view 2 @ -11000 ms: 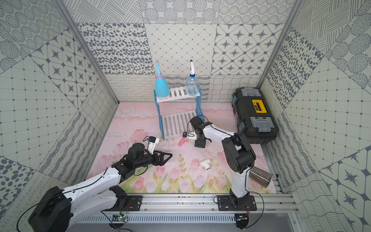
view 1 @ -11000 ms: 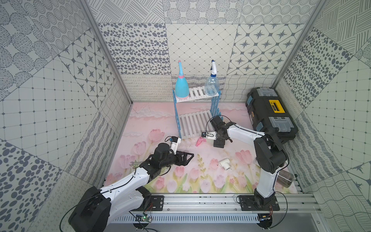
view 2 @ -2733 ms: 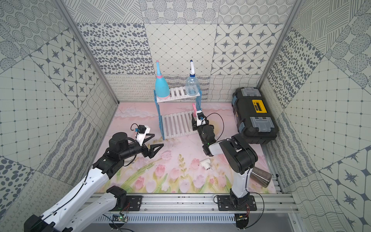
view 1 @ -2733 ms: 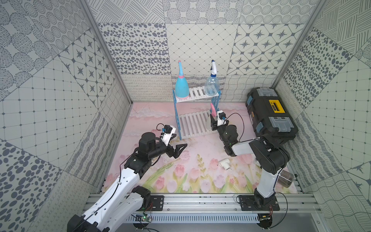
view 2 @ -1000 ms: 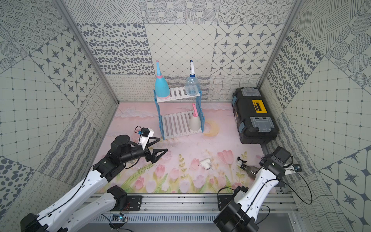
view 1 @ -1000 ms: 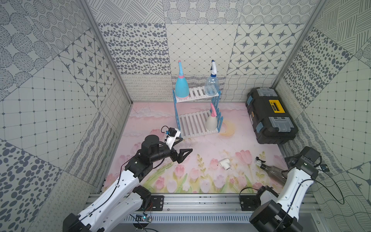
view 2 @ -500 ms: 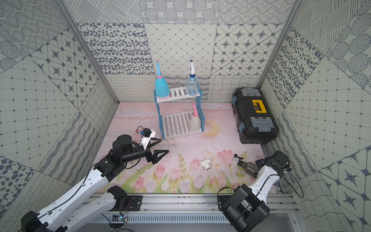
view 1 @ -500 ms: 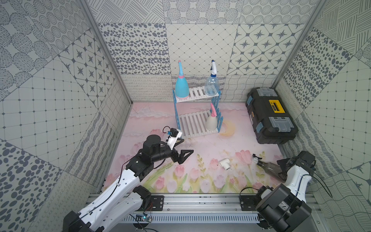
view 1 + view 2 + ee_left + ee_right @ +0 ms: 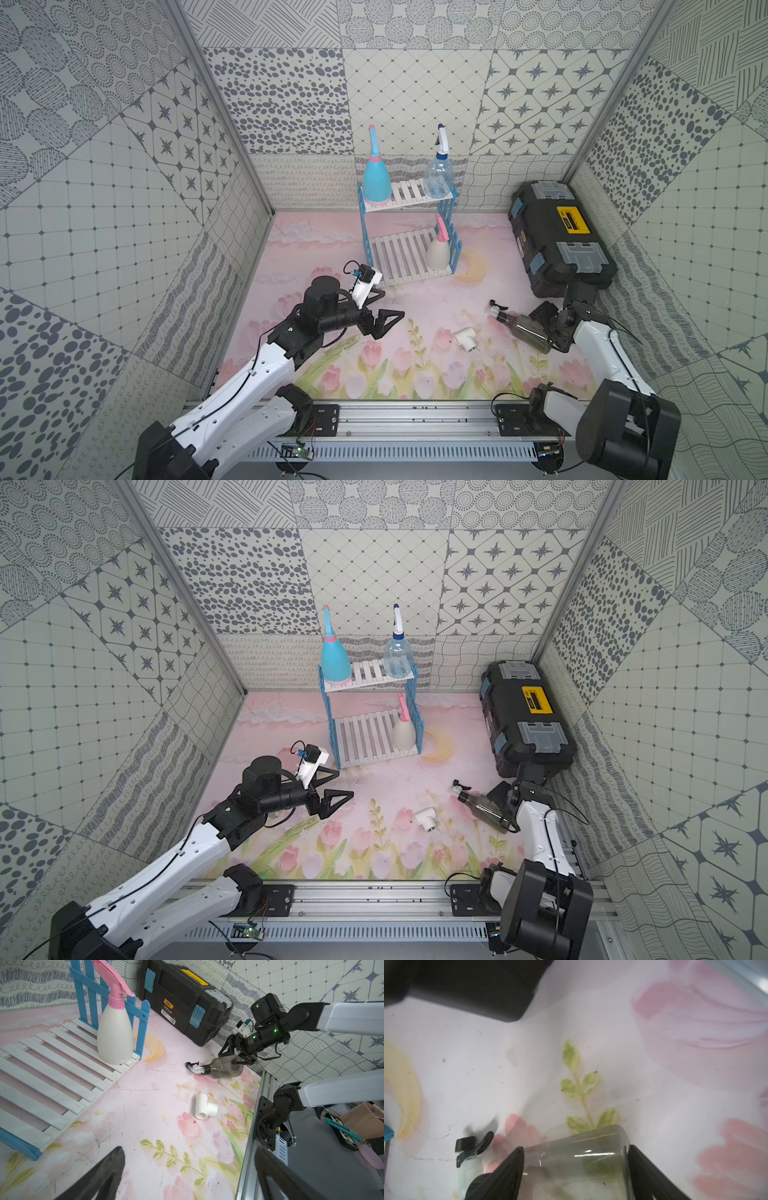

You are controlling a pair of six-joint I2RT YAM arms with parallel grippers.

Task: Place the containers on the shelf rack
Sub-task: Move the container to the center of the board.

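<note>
The shelf rack (image 9: 409, 257) stands at the back of the mat. On its top shelf are the light blue bottle (image 9: 376, 183) and the clear bottle (image 9: 438, 176). The cream bottle (image 9: 438, 253) stands on the lower shelf, at its right end. The smoky dark bottle (image 9: 521, 328) lies on its side on the mat, nozzle toward the rack. My right gripper (image 9: 575, 1148) straddles its body (image 9: 575, 1163), one finger against the shoulder and one against the base. My left gripper (image 9: 392, 302) hovers open and empty above the mat, in front of the rack's left side.
A black toolbox (image 9: 557, 237) sits by the right wall, just behind my right gripper. A small white pipe tee (image 9: 465, 337) lies on the mat left of the smoky bottle. A yellow crescent moon (image 9: 471, 268) lies beside the rack. A metal rail (image 9: 415, 419) borders the front.
My right gripper's fingers have come in around the smoky dark bottle, and arm and bottle have shifted left, away from the right wall. The left arm has edged slightly right.
</note>
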